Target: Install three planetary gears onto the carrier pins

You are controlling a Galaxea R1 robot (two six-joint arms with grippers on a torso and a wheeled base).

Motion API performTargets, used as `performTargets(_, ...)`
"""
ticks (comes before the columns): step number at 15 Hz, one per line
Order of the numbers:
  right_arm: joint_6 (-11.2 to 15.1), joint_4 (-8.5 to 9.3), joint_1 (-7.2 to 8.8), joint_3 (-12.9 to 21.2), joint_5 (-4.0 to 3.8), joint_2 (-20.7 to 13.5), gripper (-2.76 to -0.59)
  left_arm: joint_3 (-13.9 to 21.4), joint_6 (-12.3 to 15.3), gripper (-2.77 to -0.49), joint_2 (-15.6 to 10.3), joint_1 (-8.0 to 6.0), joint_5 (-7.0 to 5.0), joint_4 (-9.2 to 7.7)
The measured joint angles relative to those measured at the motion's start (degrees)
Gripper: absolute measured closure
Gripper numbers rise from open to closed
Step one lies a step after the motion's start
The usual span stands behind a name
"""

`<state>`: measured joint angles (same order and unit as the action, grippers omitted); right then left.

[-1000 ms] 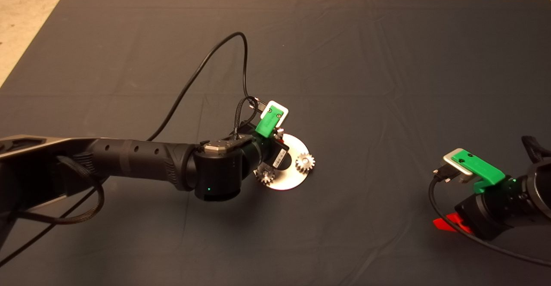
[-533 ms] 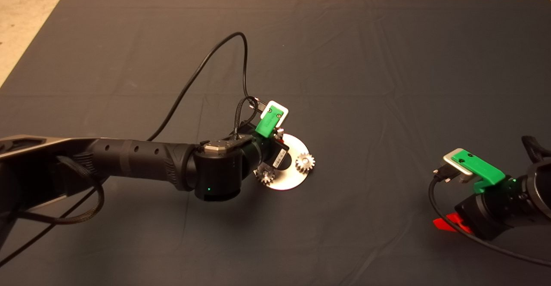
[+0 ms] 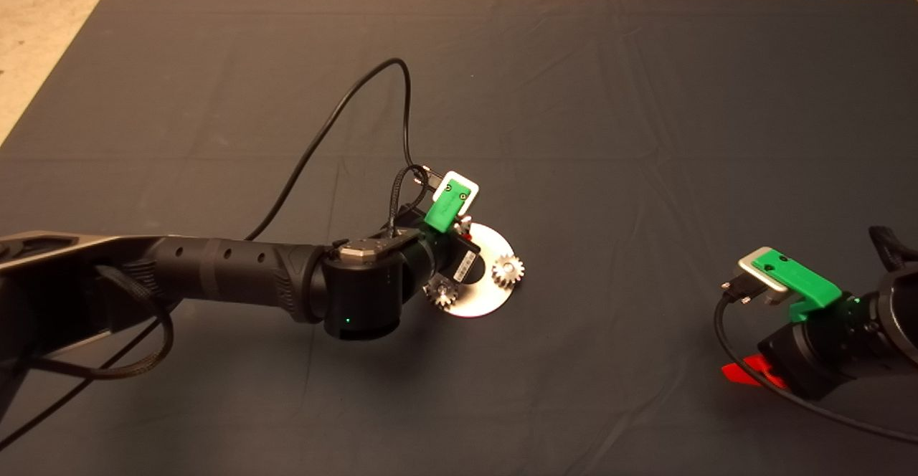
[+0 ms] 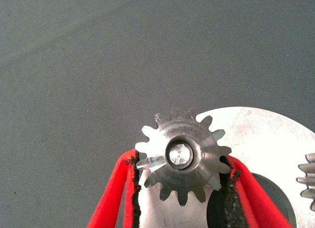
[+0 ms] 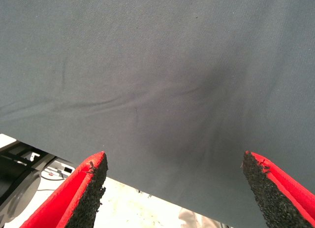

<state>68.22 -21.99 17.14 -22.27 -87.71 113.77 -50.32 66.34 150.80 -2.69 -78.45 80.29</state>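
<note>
Disc (image 3: 482, 297): flat, round, silver, with a central hole, lying near the middle of the dark mat (image 3: 645, 103). Bears the three pins.

Gear one (image 3: 508, 269): seated on its pin at the disc's right rim, clear of both arms.

Gear two (image 3: 442, 292): on the disc's lower left rim, partly under the left arm's wrist; it looks seated.

Gear three (image 4: 183, 155): at the disc's far rim. In the left wrist view its bore sits around a pin (image 4: 179, 154), whose bright end shows in the centre. It appears to be down on the disc, though how fully cannot be told.

Left gripper (image 4: 182, 186): over the disc, its red fingers (image 4: 116, 193) straddling gear three. The black pads stand just at the tooth tips on either side; the grip looks slack or only just touching, and whether it is clamped or let go I cannot tell.

Right gripper (image 5: 173, 181): parked at the mat's lower right edge, fingers spread wide, holding nothing.

Progress, as judged: all three gears appear to be on pins. What remains is to free gear three and draw the left arm clear.

Writing: a small label shows on the left arm's wrist housing (image 3: 465, 267), too small to read. No brand is legible elsewhere.
</note>
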Motion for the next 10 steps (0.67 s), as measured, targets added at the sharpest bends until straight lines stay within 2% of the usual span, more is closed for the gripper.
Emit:
performTargets(8, 0.0, 0.0, 0.0, 0.0, 0.0, 0.0, -2.03, 0.07, -0.02, -1.34, -0.42, 0.46, -0.16, -0.13)
performTargets(10, 0.0, -0.02, 0.0, 0.0, 0.0, 0.0, -2.03, 1.24, -0.9, -1.36, -1.16, 0.46, -0.63, -0.24)
